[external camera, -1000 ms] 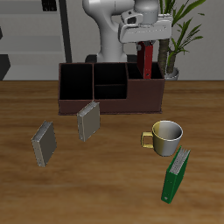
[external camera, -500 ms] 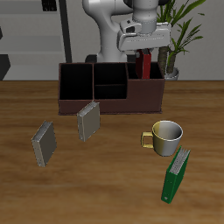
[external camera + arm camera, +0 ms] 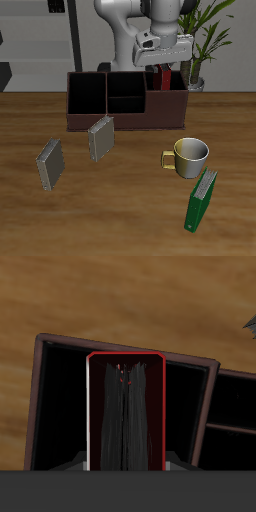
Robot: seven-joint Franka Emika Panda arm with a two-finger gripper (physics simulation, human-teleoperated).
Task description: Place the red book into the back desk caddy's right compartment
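Observation:
My gripper (image 3: 163, 64) is shut on the top of the red book (image 3: 163, 78) and holds it upright in the back desk caddy (image 3: 110, 120). The book's lower end is well down inside the right compartment (image 3: 172, 101), the end section nearest the plant. In the wrist view the red book (image 3: 124, 406) shows end-on, framed by red edges, inside that black-lined compartment (image 3: 62, 406), with the caddy's brown wall (image 3: 38, 396) around it. The two other sections are empty.
A yellow mug (image 3: 188, 155) stands in front of the caddy, with a green book (image 3: 203, 198) leaning nearer the table's front edge. Two grey books (image 3: 101, 138) (image 3: 50, 163) stand before the caddy's other end. A potted plant (image 3: 205, 40) stands behind the caddy.
My gripper has moved a little sideways toward the caddy's middle and down. The red book has sunk from above the rim into the end section.

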